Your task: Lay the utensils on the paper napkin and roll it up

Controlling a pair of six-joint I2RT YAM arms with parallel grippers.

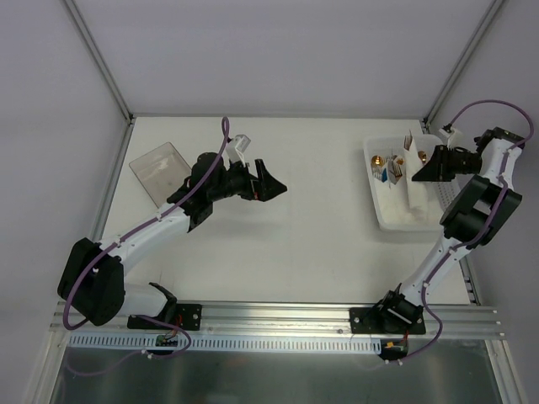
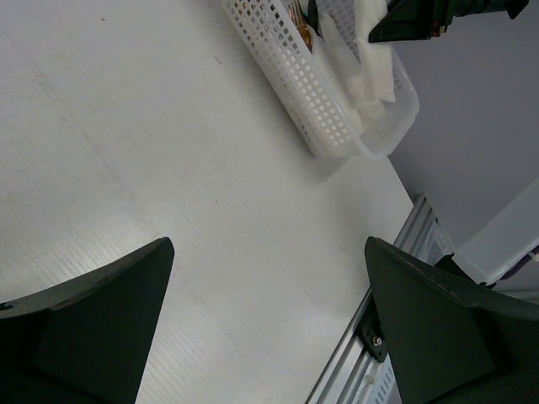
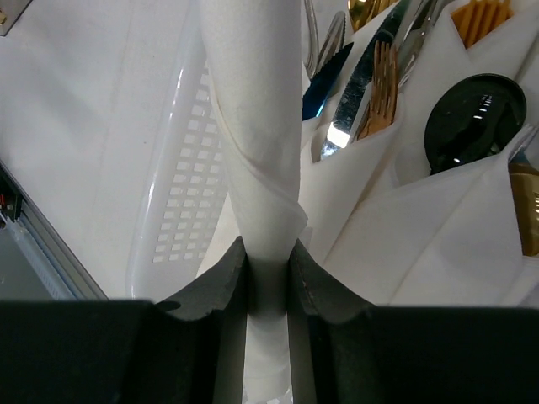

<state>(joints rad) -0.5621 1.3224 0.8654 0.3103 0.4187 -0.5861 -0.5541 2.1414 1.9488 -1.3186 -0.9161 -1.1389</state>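
My right gripper (image 3: 268, 252) is shut on a rolled white paper napkin (image 3: 257, 126), which stands out past the fingers over the white perforated basket (image 3: 181, 185). From above, the roll (image 1: 415, 192) hangs from the right gripper (image 1: 418, 172) above the basket (image 1: 375, 198). Fork tines stick out of the top end of the roll. Copper utensils (image 3: 383, 80) poke out of other folded napkins lying in the basket. My left gripper (image 1: 274, 187) hovers open over the middle of the table with nothing between its fingers (image 2: 101, 311).
A clear plastic box (image 1: 160, 171) lies at the back left. In the left wrist view the basket (image 2: 320, 109) is at the top, with the right gripper (image 2: 413, 18) above it. The metal rail (image 2: 404, 252) runs along the table's edge.
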